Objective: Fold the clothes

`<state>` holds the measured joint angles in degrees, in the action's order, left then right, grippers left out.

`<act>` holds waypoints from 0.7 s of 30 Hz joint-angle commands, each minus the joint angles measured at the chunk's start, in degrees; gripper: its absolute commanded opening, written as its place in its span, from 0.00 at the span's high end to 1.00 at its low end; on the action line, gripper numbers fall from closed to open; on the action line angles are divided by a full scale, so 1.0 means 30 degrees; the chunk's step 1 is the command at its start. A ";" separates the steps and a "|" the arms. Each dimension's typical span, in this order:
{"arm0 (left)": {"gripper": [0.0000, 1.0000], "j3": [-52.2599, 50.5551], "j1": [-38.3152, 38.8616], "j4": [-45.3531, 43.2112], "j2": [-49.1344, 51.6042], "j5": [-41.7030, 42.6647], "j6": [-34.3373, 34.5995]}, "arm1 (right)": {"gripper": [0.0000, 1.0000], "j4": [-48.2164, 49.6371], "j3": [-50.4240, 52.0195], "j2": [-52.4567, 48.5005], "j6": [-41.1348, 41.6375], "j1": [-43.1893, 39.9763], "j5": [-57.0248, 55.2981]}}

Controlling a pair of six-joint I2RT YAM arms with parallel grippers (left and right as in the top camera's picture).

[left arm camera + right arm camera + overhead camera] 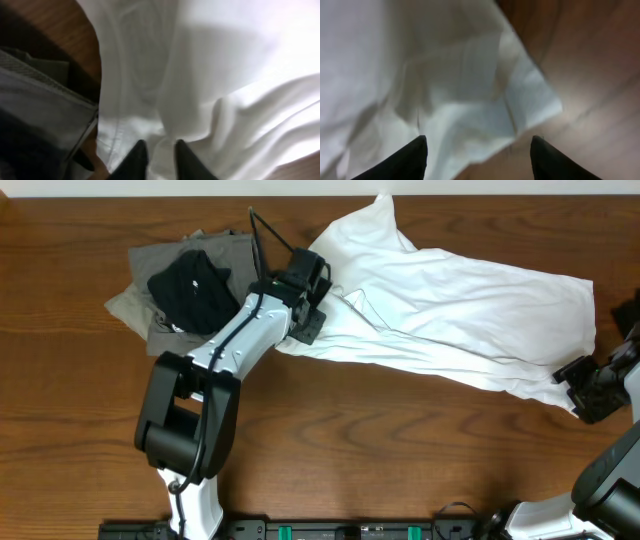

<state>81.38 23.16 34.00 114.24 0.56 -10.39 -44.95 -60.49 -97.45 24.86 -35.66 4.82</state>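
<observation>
**A:** As the brown wooden table (400, 440) fills the overhead view, start there. What lies on it?

**B:** Mostly the white T-shirt (470, 310). It is crumpled and runs from the upper centre of the frame down toward the right edge. One peak of cloth pokes up at the top centre.

**A:** And next in size?

**B:** The left arm (230, 345) is white and black. It reaches from the lower left of the frame up to the shirt's left end. The right arm (610, 480) shows only in the lower right corner. Then comes a heap of grey-olive garments (135, 305) at the upper left, just beside the shirt's left end. A small black garment (190, 285) lies on top of the heap.

**A:** What about the tools?

**B:** The left tool (161, 162) stands narrow at the bottom centre of its wrist view. Its dark fingers (139, 160) are close together, with a small gap still open between them and the white cloth not yet pinched. The right tool (482, 156) sits at the shirt's lower right corner and stands wide. Its fingers (415, 157) are well apart, and the shirt's corner and some bare wood show in the gap. I cannot tell whether those fingers touch the cloth.
</observation>
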 commanded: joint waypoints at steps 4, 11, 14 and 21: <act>0.94 -0.0204 -0.0670 0.0401 0.0517 0.0255 0.0233 | 0.37 0.1268 0.1406 -0.0022 0.0495 0.0124 -0.0969; 0.94 -0.0204 -0.1013 0.0678 0.0517 0.0240 0.0226 | 0.95 0.3461 0.2412 -0.0022 0.1158 -0.0350 -0.2484; 0.94 -0.0204 -0.1173 0.0809 0.0517 0.0138 0.0226 | 0.99 0.3446 0.1668 0.0022 0.1107 -0.1115 -0.2368; 0.94 -0.0197 -0.1712 0.0874 0.0503 0.0036 0.0510 | 0.98 0.2412 -0.1712 0.0058 -0.0707 -0.2149 -0.1523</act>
<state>81.23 18.98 36.25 115.04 1.10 -10.04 -37.50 -61.49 -97.45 25.50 -41.41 0.40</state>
